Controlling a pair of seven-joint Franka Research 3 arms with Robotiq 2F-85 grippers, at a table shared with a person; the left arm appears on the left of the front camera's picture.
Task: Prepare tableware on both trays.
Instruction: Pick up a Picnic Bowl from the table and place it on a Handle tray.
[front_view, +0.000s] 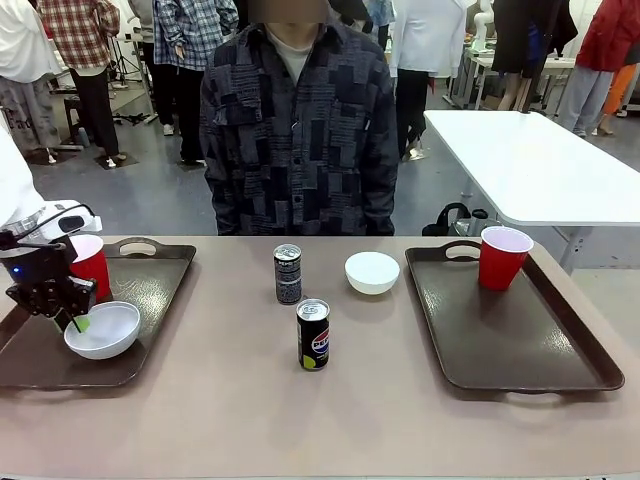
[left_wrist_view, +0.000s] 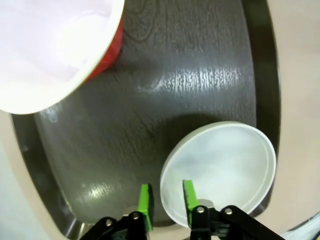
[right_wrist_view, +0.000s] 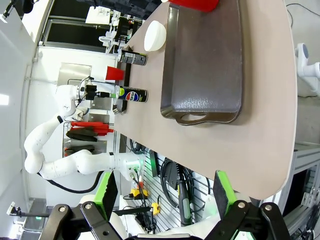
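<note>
On the left tray (front_view: 150, 290) stand a red cup (front_view: 92, 264) and a white bowl (front_view: 103, 331). My left gripper (front_view: 78, 321) hangs over the bowl's near-left rim. In the left wrist view its green pads (left_wrist_view: 145, 201) straddle the rim of the bowl (left_wrist_view: 225, 165) with small gaps, open, beside the red cup (left_wrist_view: 55, 45). The right tray (front_view: 510, 330) holds one red cup (front_view: 503, 257) at its far end. Between the trays stand a dark can (front_view: 288, 274), a Pepsi can (front_view: 313, 334) and a second white bowl (front_view: 372, 272). My right gripper (right_wrist_view: 165, 195) is open and empty off the table's near edge, below the right tray (right_wrist_view: 205, 65).
A person (front_view: 300, 130) stands at the table's far side, hands out of sight. A white table (front_view: 540, 160) is behind at the right. Bare tabletop lies along the near edge and between the trays around the cans.
</note>
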